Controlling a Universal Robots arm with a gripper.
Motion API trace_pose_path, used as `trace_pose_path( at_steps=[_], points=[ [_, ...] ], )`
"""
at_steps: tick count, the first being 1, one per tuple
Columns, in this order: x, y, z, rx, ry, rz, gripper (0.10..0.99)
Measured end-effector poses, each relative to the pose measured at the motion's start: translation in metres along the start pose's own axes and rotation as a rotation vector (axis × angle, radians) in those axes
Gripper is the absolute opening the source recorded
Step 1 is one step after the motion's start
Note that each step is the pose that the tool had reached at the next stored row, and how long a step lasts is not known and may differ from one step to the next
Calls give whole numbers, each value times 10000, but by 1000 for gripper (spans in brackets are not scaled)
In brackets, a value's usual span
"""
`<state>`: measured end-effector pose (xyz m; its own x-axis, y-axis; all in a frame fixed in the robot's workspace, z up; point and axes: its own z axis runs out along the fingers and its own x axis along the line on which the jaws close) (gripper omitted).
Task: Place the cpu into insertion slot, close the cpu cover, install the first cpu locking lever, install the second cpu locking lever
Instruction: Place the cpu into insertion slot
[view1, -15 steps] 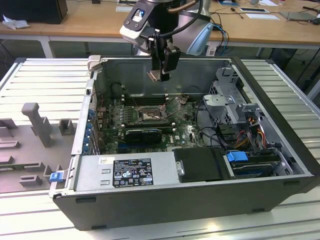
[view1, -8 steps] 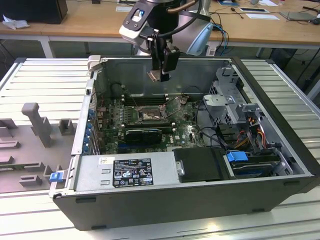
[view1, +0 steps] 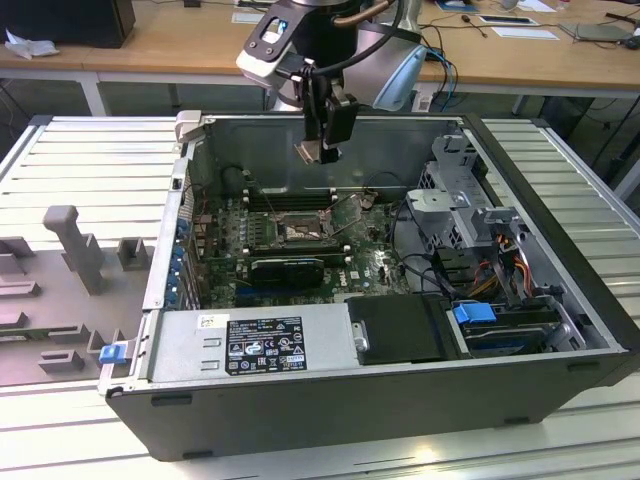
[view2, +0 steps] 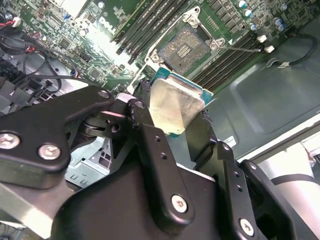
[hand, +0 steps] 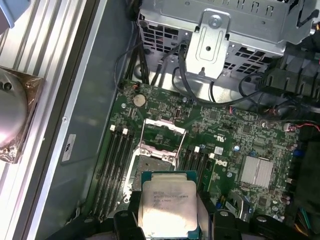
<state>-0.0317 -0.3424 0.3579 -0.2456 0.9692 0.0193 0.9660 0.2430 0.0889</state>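
At the exterior view's left, grey fixture blocks (view1: 72, 250) stand on the ribbed aluminium table (view1: 90, 160), apart from the open computer case (view1: 400, 400), which lies on its side. Along the case's near wall sits the power supply (view1: 250, 340), label up, with a black drive bay (view1: 400, 328) just to its right. Further in lies the green motherboard (view1: 370, 250). On it, a black memory module (view1: 287, 268) sits just near of the insertion slot (view1: 298, 232), and long black memory slots (view1: 288, 198) run on the slot's far side.

The gripper (view1: 322, 152) hangs in the air above the far part of the board. Its black fingers (view2: 150, 132) pinch the cpu (view2: 177, 105) by two opposite edges. The chip is clear of the slot, whose brownish pin field lies bare in the second wrist view. The cpu cover (hand: 159, 149) is raised open on the slot's side toward the silver drive cage (view1: 450, 195). Loose black cables (hand: 180, 75) drop from that cage to the board close by the raised cover.

At the far right, orange and blue cables (view1: 500, 270) bunch beside a blue clip (view1: 475, 312).
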Motion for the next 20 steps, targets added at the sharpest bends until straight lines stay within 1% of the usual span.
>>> trace_pose_path(
  at_steps=[4, 8, 10, 11, 14, 17, 20],
  points=[
    [0, 0, 7, -5, -15, 168, 525],
    [0, -7, 41, -8, -46, 465, 525],
    [9, -46, 47, -7, -50, 483, 525],
    [12, -55, 49, -9, -50, 494, 525],
    [11, -57, 65, -11, -54, 556, 525],
    [11, -60, 103, -9, -55, 556, 525],
    [10, -60, 111, -10, -64, 662, 525]
  ],
)
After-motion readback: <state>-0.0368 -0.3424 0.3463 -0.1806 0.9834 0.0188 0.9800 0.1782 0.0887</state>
